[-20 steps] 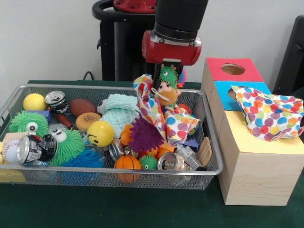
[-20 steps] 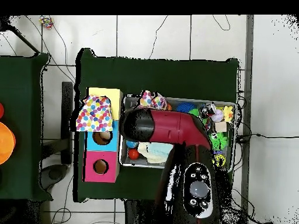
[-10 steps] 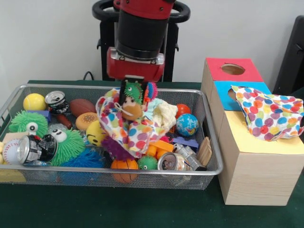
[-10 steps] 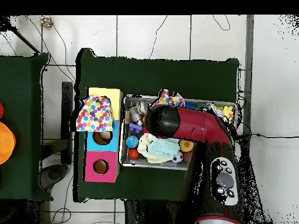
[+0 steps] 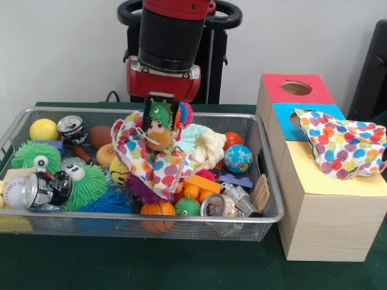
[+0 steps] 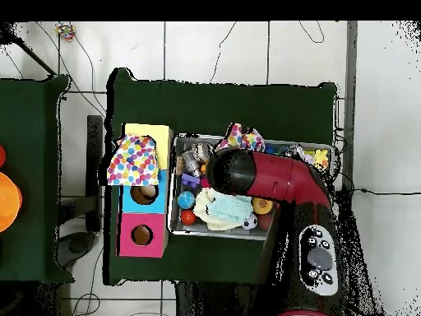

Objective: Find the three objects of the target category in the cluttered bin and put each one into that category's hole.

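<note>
My claw [image 5: 162, 115] is clamped on a small fuzzy green-haired toy [image 5: 159, 125], and a polka-dot cloth [image 5: 152, 162] snagged on it hangs below over the middle of the wire bin [image 5: 266, 181]. I judge the cloth to be the target kind, since a matching polka-dot cloth [image 5: 342, 147] already lies draped over the yellow top of the box [image 5: 314, 223], beside the blue hole. Hanging low, my load reaches into the clutter.

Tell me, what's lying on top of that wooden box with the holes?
A polka-dot cloth lies across the box, draped over the yellow part and the edge of the blue hole. The red hole is clear. Whatever lies beneath the cloth is hidden.
</note>
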You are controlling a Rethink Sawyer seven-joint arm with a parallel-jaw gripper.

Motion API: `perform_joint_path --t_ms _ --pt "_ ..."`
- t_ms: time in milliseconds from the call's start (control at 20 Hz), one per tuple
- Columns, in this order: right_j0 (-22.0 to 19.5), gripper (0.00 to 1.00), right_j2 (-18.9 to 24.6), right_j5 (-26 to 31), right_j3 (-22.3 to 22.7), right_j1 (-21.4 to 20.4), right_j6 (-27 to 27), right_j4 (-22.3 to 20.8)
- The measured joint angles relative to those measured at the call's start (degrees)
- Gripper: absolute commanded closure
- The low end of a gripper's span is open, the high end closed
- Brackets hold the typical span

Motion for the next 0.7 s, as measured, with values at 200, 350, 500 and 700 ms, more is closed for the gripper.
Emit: perform_joint_path --t_ms 200,350,500,700 --pt "3.3 1.00 -1.4 0.0 0.1 -1.3 0.0 -0.1" --pt "5.9 1.00 -2.1 0.0 0.3 -2.4 0.0 -0.1" --pt "8.1 1.00 -2.5 0.0 0.3 -3.3 0.0 -0.1" --pt "11.1 1.00 -3.2 0.0 0.3 -4.0 0.0 0.2"
